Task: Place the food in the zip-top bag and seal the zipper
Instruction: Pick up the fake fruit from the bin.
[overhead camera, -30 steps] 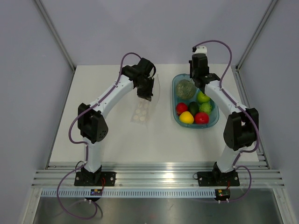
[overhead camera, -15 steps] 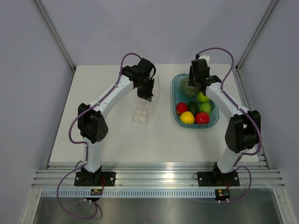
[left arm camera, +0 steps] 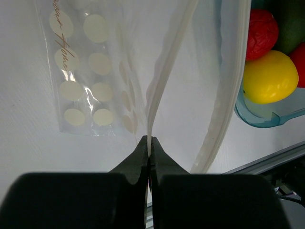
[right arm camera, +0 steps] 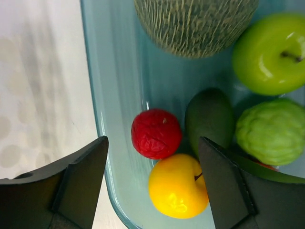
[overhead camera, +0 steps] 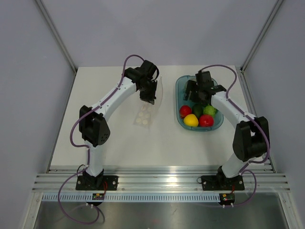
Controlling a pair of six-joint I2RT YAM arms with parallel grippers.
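Note:
The zip-top bag (overhead camera: 145, 114), clear with cream dots (left arm camera: 81, 90), hangs from my left gripper (overhead camera: 149, 98) with its lower end on the table. That gripper (left arm camera: 150, 140) is shut on one lip of the zipper (left arm camera: 164, 71); the other lip (left arm camera: 224, 95) bows away, so the mouth gapes. The food lies in the blue tray (right arm camera: 114, 95): a red piece (right arm camera: 156, 133), a yellow one (right arm camera: 178, 193), a dark green one (right arm camera: 209, 117), a bright green apple (right arm camera: 269, 52) and the netted grey-green ball (right arm camera: 195, 24). My right gripper (right arm camera: 153, 139) hangs open over the red and yellow pieces, touching nothing.
The blue tray (overhead camera: 177, 86) sits at the right of the white table, just right of the bag. A bumpy light green piece (right arm camera: 274, 131) and a second red piece (overhead camera: 206, 120) also lie in it. Grey walls close in the table, and a metal rail (overhead camera: 157, 181) runs along its near edge.
My right gripper has opened from shut and come down and nearer over the tray, now above the red and yellow pieces. The left arm and the bag have not moved.

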